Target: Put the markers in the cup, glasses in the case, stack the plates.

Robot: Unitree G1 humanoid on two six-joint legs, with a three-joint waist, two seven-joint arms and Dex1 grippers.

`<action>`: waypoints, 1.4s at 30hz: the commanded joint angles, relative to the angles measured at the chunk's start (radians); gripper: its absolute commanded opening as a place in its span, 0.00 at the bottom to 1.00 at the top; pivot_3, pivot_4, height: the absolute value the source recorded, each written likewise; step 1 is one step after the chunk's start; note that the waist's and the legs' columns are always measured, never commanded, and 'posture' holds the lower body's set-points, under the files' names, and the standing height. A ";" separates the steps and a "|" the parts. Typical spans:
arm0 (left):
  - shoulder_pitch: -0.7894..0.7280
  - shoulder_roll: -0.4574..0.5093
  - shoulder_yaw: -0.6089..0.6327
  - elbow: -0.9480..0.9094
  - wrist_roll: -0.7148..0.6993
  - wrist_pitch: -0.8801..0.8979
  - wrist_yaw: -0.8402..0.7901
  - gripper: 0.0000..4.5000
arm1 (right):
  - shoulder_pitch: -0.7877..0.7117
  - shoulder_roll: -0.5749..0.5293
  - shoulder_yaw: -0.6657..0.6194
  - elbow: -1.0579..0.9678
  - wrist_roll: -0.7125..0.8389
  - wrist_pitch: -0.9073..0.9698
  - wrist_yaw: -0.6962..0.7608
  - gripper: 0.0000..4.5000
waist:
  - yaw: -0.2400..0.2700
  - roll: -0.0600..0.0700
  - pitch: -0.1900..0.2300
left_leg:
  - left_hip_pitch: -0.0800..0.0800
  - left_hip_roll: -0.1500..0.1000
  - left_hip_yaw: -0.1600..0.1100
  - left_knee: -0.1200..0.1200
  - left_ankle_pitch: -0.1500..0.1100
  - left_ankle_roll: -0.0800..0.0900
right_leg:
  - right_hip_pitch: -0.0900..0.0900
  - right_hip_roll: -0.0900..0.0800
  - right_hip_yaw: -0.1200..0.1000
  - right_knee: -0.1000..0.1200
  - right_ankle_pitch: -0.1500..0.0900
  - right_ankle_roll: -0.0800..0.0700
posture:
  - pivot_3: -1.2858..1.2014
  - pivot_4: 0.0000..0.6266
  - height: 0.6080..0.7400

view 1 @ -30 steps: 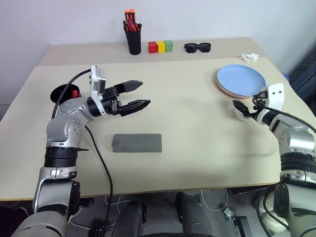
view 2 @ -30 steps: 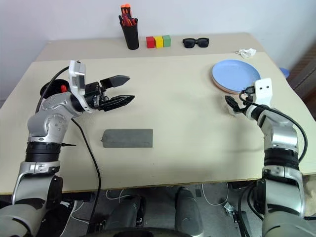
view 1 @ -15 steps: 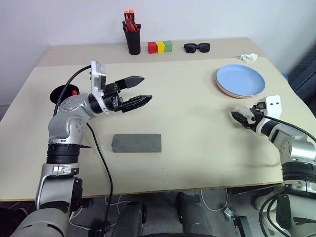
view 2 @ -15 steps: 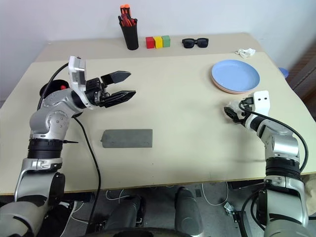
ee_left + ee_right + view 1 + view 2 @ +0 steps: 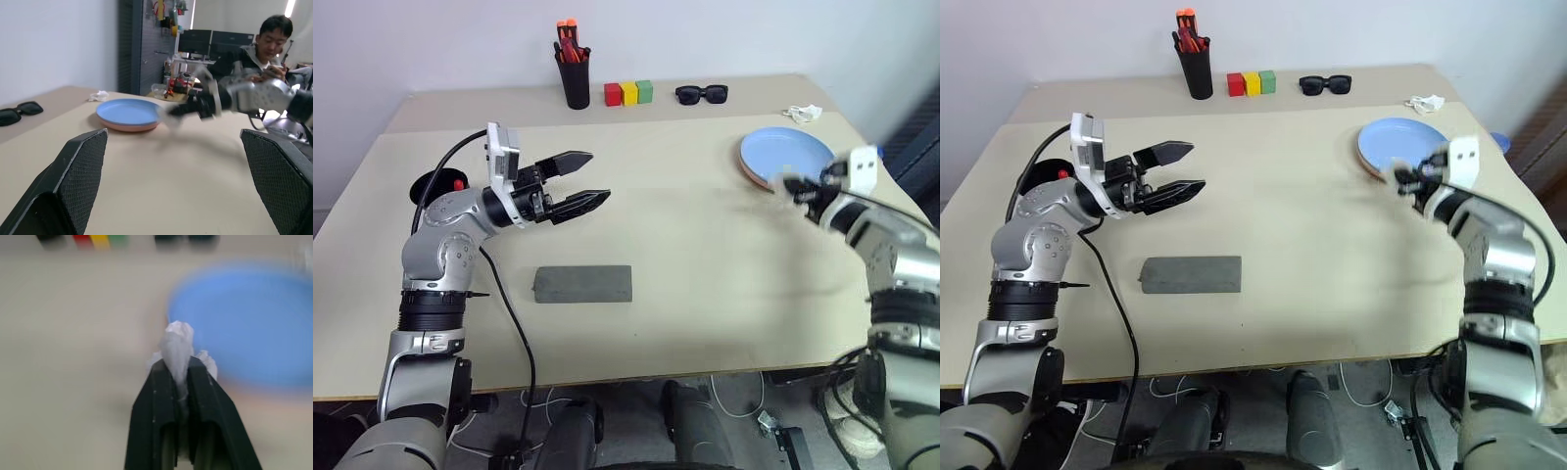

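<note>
The grey case [image 5: 582, 284] lies shut and flat on the worktop [image 5: 705, 255], its long axis running left to right, parallel to the near edge, with bare surface on every side of it. The light blue plate [image 5: 783, 157] sits on top of the salmon pink plate [image 5: 756, 179], of which only a thin rim shows, stacked near the worktop's right edge toward the far corner. The wide black cup [image 5: 435, 184] stands close to the left edge, partly hidden behind the left arm, with something red showing in it. The left end effector [image 5: 582, 181] hangs above the worktop beyond the case, pointing right, its two fingers spread wide and holding nothing. The right end effector [image 5: 178, 369] is raised just at the near rim of the plates, its fingers pressed together on a crumpled white wad [image 5: 177, 347]. Along the far edge stand a tall black cup of orange-and-red pens [image 5: 575, 69], three coloured blocks [image 5: 628, 93], black sunglasses [image 5: 702, 94] and another white scrap [image 5: 803, 113]. The wide middle of the worktop between both arms is open.
</note>
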 commanded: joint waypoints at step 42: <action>0.213 0.121 0.096 -0.230 -0.165 0.164 0.021 1.00 | 0.461 -0.058 -0.064 -0.723 0.379 -0.015 0.286 0.99 | 0.001 0.002 0.001 | -0.001 0.000 -0.002 -0.001 -0.001 0.001 | 0.000 0.000 0.000 0.000 0.000 0.001 | 0.52 0.24 1.00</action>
